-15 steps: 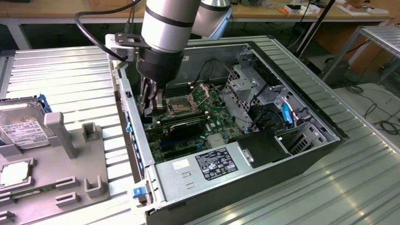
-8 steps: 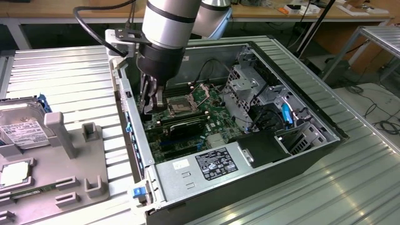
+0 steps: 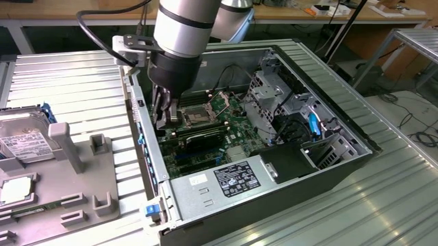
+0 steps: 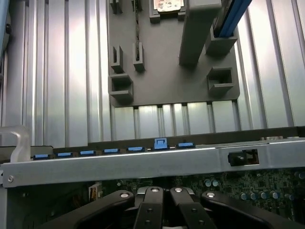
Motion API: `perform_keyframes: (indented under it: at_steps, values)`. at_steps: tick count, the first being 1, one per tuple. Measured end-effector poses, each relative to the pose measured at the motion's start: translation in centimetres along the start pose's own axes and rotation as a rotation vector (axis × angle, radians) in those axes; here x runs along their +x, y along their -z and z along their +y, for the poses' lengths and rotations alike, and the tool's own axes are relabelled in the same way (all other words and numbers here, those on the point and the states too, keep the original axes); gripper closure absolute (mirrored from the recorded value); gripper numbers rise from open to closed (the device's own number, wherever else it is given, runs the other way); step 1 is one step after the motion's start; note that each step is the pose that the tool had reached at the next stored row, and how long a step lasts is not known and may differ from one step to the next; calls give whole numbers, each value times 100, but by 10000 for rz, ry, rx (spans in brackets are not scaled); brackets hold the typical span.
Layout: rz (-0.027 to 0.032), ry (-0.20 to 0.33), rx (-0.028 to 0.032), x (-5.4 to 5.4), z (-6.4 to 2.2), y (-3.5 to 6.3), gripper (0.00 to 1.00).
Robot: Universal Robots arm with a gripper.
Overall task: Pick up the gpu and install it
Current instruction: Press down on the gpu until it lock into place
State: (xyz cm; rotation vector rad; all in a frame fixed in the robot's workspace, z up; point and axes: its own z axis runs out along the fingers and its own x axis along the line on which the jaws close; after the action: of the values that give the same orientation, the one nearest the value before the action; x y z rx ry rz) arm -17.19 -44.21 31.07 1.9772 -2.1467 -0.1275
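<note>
My gripper (image 3: 166, 120) reaches down into the open computer case (image 3: 321, 169), close to its rear wall on the exterior view's left. The black fingers stand shut together over the motherboard (image 3: 236, 136), beside the processor socket (image 3: 198, 117). A dark flat card, which looks like the gpu (image 3: 202, 139), stands across the board just in front of the fingertips. I cannot tell whether the fingers touch it. In the wrist view the gripper's black links (image 4: 165, 210) sit pressed together behind the case's rear rail (image 4: 143, 162).
A grey parts holder (image 3: 75, 174) lies outside the case on the exterior view's left, carrying a hard drive (image 3: 20, 141) and a processor (image 3: 15, 190). Blue slot clips (image 4: 159, 143) line the rear rail. The power supply (image 3: 233, 179) and drive cages (image 3: 274, 92) crowd the case.
</note>
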Motion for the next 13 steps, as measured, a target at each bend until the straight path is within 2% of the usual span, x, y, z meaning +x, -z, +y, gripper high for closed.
perform_keyframes:
  at_steps: [2, 13]
  values:
    - [0, -1, 0, 1, 17, -5, 89]
    - [4, -2, 0, -5, 1, -83, 89]
